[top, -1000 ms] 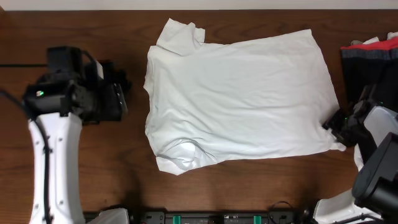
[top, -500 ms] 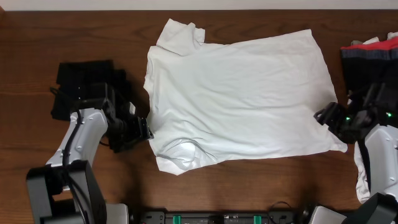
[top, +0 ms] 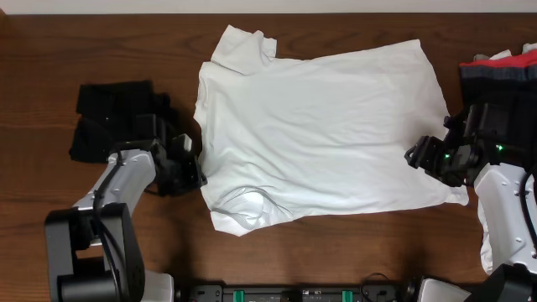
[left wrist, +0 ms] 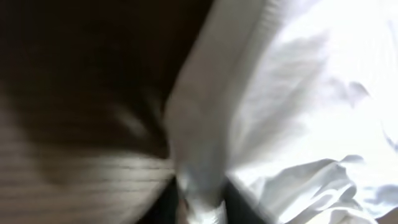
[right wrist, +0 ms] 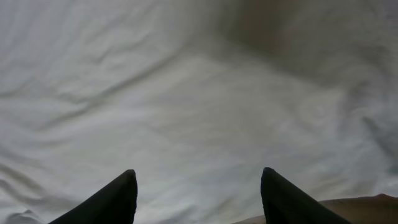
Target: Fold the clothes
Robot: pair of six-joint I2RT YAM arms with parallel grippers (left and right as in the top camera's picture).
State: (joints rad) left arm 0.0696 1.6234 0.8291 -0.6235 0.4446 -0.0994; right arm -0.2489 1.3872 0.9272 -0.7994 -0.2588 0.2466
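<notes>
The white T-shirt [top: 319,134] lies spread flat on the wooden table, collar to the left and hem to the right. At its left edge, beside the near sleeve, my left gripper [top: 195,164] is shut on a fold of the white fabric. The left wrist view is blurred but shows that fold [left wrist: 205,124] pinched between the dark fingers of the left gripper [left wrist: 202,205]. My right gripper [top: 417,156] hangs open over the shirt's right hem. In the right wrist view its fingertips [right wrist: 112,199] stand wide apart above the white cloth [right wrist: 186,93], with nothing between them.
A folded black shirt [top: 113,117] lies left of the T-shirt, just behind the left arm. A pile of dark and red clothes [top: 499,75] sits at the right edge. Bare wood [top: 319,243] runs along the near side.
My left arm swung down to the shirt's left edge and its jaws closed on the fabric. My right gripper slid left, from beside the hem corner to over the hem.
</notes>
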